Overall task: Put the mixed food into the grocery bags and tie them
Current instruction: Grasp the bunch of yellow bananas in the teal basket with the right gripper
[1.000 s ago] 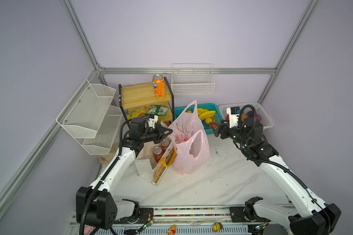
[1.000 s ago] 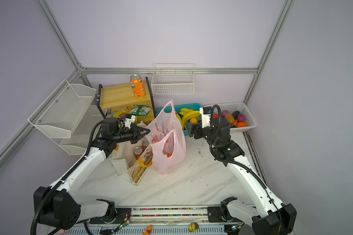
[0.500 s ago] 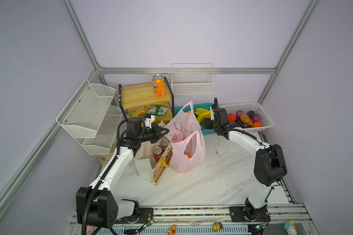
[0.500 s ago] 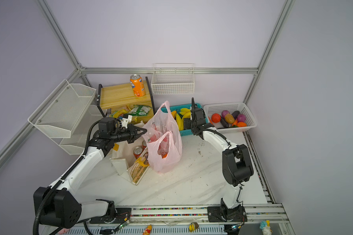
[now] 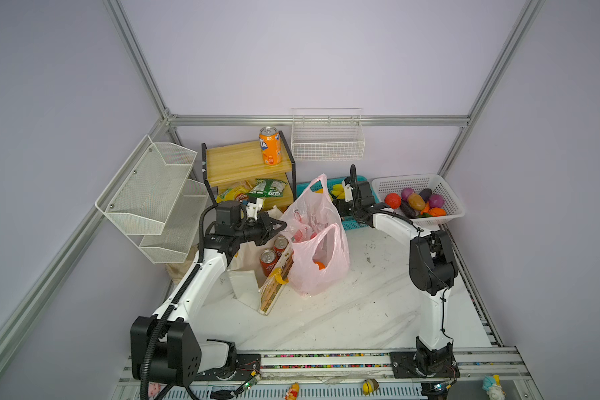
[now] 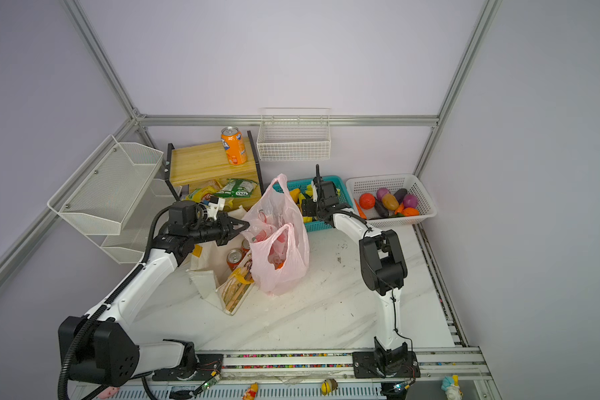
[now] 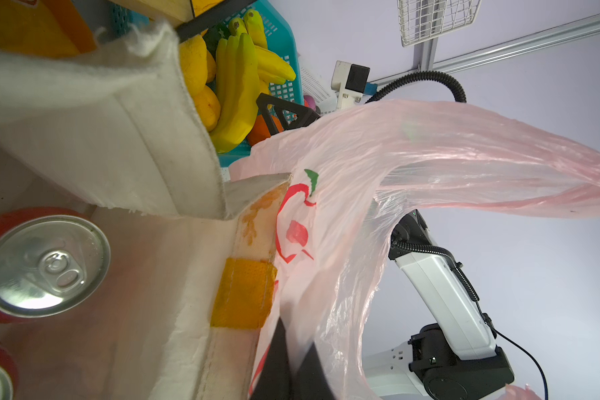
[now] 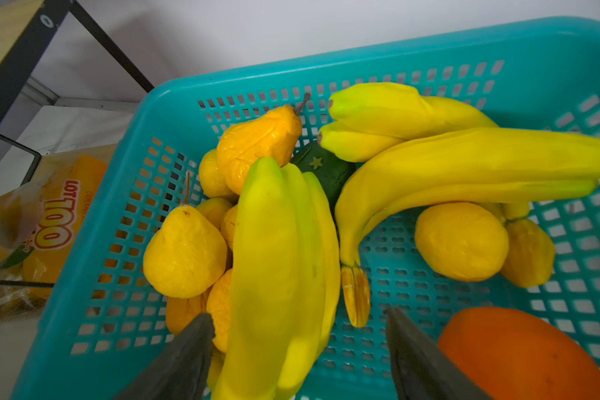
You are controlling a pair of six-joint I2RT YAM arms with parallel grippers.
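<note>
The pink grocery bag (image 5: 317, 249) (image 6: 279, 249) (image 7: 361, 194) stands mid-table with an orange toy fruit (image 5: 319, 265) inside. My left gripper (image 5: 281, 227) (image 6: 245, 225) (image 7: 297, 346) is shut on its thin rim. Beside it leans the white canvas tote (image 5: 246, 263) (image 7: 118, 138), holding two red cola cans (image 5: 268, 261) (image 7: 42, 263). At the back, my right gripper (image 5: 338, 207) (image 6: 307, 207) (image 8: 298, 313) is open, down inside the teal basket (image 8: 291, 65). Its fingers straddle a yellow banana bunch (image 8: 278, 259) without touching it. Yellow pears (image 8: 184, 252) and an orange fruit (image 8: 520, 353) lie alongside.
A white basket (image 5: 447, 207) of toy vegetables sits at the back right. The wooden shelf (image 5: 236, 162) carries an orange soda can (image 5: 270, 145), with snack packets (image 5: 267, 188) below. Wire racks hang on the back wall (image 5: 326, 145) and left wall (image 5: 153, 194).
My right arm has swung back from beside the pink bag and dropped its gripper into the teal basket. The left gripper keeps its hold on the bag's rim.
</note>
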